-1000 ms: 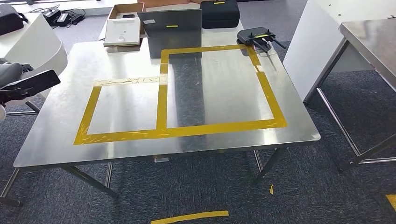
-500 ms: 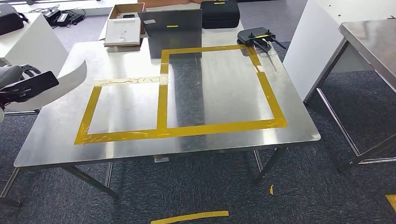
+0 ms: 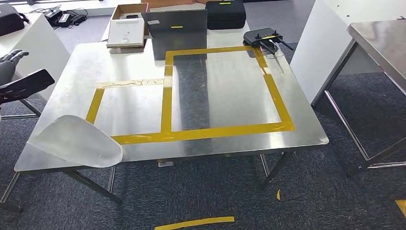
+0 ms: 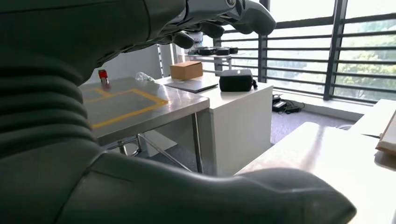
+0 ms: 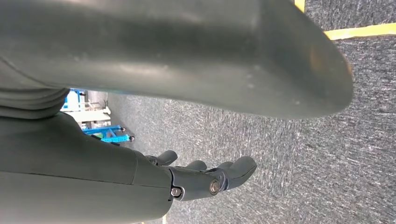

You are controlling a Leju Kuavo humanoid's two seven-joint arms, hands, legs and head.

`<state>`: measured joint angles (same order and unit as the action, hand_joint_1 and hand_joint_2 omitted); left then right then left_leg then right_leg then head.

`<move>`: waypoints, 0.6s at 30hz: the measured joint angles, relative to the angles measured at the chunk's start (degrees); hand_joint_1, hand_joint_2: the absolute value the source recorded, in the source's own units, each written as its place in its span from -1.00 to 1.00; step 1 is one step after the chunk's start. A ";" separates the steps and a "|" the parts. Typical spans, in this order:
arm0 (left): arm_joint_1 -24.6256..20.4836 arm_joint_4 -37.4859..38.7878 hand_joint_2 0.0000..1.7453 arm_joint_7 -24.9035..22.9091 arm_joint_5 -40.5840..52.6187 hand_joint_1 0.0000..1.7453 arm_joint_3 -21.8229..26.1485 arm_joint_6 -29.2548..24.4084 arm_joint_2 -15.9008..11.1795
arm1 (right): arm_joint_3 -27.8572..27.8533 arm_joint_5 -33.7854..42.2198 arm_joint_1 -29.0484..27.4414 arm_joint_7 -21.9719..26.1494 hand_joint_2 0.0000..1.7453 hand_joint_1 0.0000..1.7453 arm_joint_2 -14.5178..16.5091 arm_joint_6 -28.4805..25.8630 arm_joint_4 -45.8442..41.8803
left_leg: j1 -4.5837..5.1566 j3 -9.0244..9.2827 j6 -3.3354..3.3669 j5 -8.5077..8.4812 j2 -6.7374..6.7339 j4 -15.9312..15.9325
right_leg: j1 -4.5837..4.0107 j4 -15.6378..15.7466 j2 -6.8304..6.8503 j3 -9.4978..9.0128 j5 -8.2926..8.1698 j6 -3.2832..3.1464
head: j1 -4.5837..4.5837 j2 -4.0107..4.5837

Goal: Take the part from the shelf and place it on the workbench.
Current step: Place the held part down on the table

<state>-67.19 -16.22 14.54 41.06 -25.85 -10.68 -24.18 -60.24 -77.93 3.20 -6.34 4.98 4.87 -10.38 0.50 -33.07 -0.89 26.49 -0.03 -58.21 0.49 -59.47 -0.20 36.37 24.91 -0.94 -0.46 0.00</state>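
A steel workbench [image 3: 230, 91] is seen in the head view, marked with yellow tape [image 3: 167, 96] forming two adjoining rectangles. The part [image 3: 76, 142], a pale curved sheet, is seen lying on the near left corner of the workbench, overlapping the corner of the smaller taped rectangle and reaching the table edge; nothing is touching it. A white counter [image 3: 36, 43] is seen to the left, a second steel table [image 3: 383, 43] to the right. At the far edge of the workbench, a grey metal plate [image 3: 177, 26] is propped upright, with a black case [image 3: 225, 13] behind it. A cardboard box [image 3: 129, 12] is placed far left, open-topped, with a white flat box [image 3: 125, 32] leaning out of its front; other contents cannot be told. A small black device [image 3: 262, 37] with antennas is seen at the far right corner. The left hand [image 3: 12, 60] is raised left of the workbench, fingers spread, holding nothing. The right hand [image 5: 205, 179] is seen over grey carpet, fingers extended and apart, released, nothing in it.
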 joint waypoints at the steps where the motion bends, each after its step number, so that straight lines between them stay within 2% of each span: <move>1: 0.26 -0.12 -1.00 0.41 0.33 -1.00 0.21 -0.90 0.04 | -0.01 0.01 -0.02 0.00 -1.00 -1.00 0.03 0.00 0.00 | 0.01 0.00 0.00 0.00 0.00 -0.01 | 0.00 0.00 0.00 0.00 0.00 0.00 | 0.00 0.00; 6: 0.80 -0.63 -1.00 0.77 2.66 -1.00 0.36 -3.55 0.23 | -0.09 0.21 -0.06 0.00 -1.00 -1.00 0.44 -0.10 0.00 | 0.26 -0.14 0.97 0.23 -0.03 -0.31 | 0.29 0.35 -0.02 -0.13 -0.25 0.69 | -0.03 0.00; 8: 0.80 -1.13 -1.00 0.84 3.13 -1.00 0.37 -4.08 0.43 | -0.14 0.39 -0.07 0.00 -1.00 -1.00 0.59 -0.14 0.00 | -0.07 0.48 1.40 -0.59 -0.15 0.91 | 0.19 0.44 -0.03 -0.32 -0.13 1.11 | -0.01 0.00; 9: 0.77 -1.36 -1.00 0.86 3.27 -1.00 0.40 -4.27 0.67 | -0.16 0.46 -0.08 0.01 -1.00 -1.00 0.66 -0.18 0.00 | -0.28 0.83 1.64 -1.11 -0.25 1.61 | 0.13 -0.37 -0.04 -0.07 0.66 1.32 | 0.02 0.00; 10: 0.76 -1.53 -1.00 0.80 3.45 -1.00 0.44 -4.41 1.02 | -0.20 0.53 -0.09 0.01 -1.00 -1.00 0.71 -0.23 0.00 | -0.49 1.08 1.80 -1.55 -0.35 2.16 | 0.11 -2.39 -0.05 0.72 2.12 1.53 | 0.04 0.00; 12: 0.88 -1.69 -1.00 0.58 3.90 -1.00 0.55 -4.59 1.86 | -0.34 0.72 -0.16 0.01 -1.00 -1.00 0.78 -0.34 0.00 | -0.56 0.92 1.97 -1.78 -0.43 2.25 | 0.32 -9.24 -0.04 3.60 6.04 1.95 | 0.06 0.00; 13: 1.03 -1.72 -1.00 0.41 4.19 -1.00 0.58 -4.60 2.25 | -0.48 0.80 -0.21 0.01 -1.00 -1.00 0.79 -0.38 0.00 | -0.63 0.69 1.95 -1.79 -0.43 2.08 | 0.46 -12.44 -0.03 4.94 7.32 2.21 | 0.05 0.00; 14: 1.15 -1.72 -1.00 0.23 4.46 -1.00 0.59 -4.60 2.63 | -0.62 0.87 -0.26 0.01 -1.00 -1.00 0.79 -0.41 0.00 | -0.75 0.42 1.88 -1.78 -0.41 1.81 | 0.63 -14.04 -0.03 5.52 7.58 2.49 | 0.04 0.00; 15: 1.22 -1.73 -1.00 0.02 4.73 -1.00 0.61 -4.59 2.97 | -0.78 0.91 -0.26 0.00 -1.00 -1.00 0.80 -0.43 0.00 | -0.95 0.08 1.71 -1.74 -0.39 1.44 | 0.83 -13.50 -0.01 5.07 6.80 2.77 | 0.05 0.00; 17: 1.15 -1.83 -1.00 -0.44 5.31 -1.00 0.68 -4.56 3.48 | -0.99 0.93 -0.16 0.01 -1.00 -1.00 0.81 -0.44 -0.01 | -1.41 -0.71 1.00 -1.42 -0.40 0.26 | 1.33 -7.07 0.26 1.54 4.03 3.42 | 0.05 0.00; 18: 1.05 -1.92 -1.00 -0.65 5.63 -1.00 0.75 -4.49 3.64 | -1.05 0.93 -0.12 0.01 -1.00 -1.00 0.86 -0.44 -0.01 | -1.55 -1.17 0.49 -1.19 -0.41 -0.40 | 1.37 -4.32 0.22 -0.03 2.82 3.43 | 0.05 0.00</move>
<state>-66.14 -18.14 13.89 46.69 -25.10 -15.17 -20.54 -61.30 -77.00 3.08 -6.33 5.85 4.44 -10.39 -1.06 -34.24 -0.40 25.30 -0.44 -58.61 1.86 -63.79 0.01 36.34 27.73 2.49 -0.41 0.00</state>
